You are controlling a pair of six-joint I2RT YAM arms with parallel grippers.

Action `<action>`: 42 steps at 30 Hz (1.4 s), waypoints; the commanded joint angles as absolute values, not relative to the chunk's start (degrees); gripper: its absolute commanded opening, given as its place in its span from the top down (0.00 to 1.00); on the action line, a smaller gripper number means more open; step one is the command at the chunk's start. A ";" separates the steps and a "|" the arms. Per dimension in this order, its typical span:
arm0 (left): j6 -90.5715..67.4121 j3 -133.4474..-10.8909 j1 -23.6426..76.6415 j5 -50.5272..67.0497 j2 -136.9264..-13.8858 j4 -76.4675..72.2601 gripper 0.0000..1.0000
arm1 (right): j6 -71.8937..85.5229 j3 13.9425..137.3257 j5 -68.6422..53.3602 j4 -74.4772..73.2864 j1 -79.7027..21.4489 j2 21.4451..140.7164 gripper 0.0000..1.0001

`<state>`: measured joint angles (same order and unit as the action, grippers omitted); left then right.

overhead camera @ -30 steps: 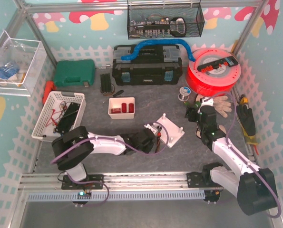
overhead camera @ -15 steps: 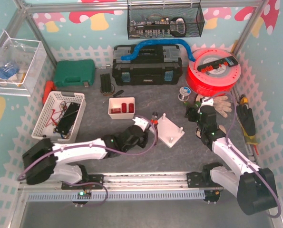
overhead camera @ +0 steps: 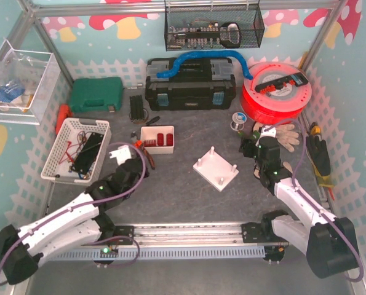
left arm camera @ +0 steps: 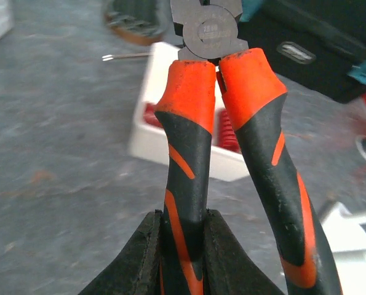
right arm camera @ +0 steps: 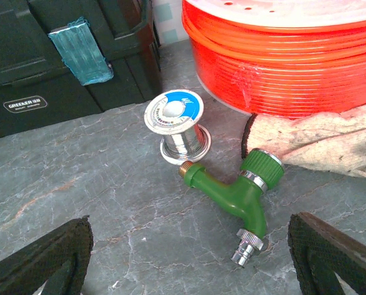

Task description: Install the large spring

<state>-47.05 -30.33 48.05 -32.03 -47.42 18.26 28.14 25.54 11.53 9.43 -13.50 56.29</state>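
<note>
Orange-and-black pliers (left arm camera: 198,153): one handle pinched tight in the left gripper (left arm camera: 183,227) — other handle loose beside it, nose end up by the white box (left arm camera: 147,138).
Large spring (overhead camera: 165,136): red, lying in that white box, not yet picked up, well apart from the white peg plate (overhead camera: 215,169).
Right gripper (right arm camera: 189,255): spread wide, holding nothing, hanging over a green tap (right arm camera: 238,190) and a shiny wire spool (right arm camera: 181,126).
Could go wrong: twisting or slipping of the pliers, from a grip on only one handle; no easy way to open the nose like that, so maybe just a push on the spring or a tipped box; grabbing a small spring by mistake.
Changed from a second ago: left arm swung away from the peg plate and over to the box — stretched out now, not curled. Right arm in the same spot.
</note>
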 commanded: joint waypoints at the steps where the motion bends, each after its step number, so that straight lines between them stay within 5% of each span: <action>1: -58.45 -26.87 43.04 -33.17 -41.98 26.78 1.00 | 28.74 25.20 11.84 9.77 -13.54 56.59 0.13; 27: -67.96 -17.18 30.21 -20.32 -57.66 17.16 1.00 | 28.89 25.45 11.10 9.71 -13.54 56.91 0.13; 36: -67.84 -17.10 27.66 -18.63 -57.91 16.89 0.59 | 29.34 25.79 8.94 9.89 -13.54 57.54 0.13; 42: -64.59 -20.49 25.40 -17.19 -55.40 18.82 0.46 | 31.11 26.11 3.55 11.47 -13.54 57.62 0.11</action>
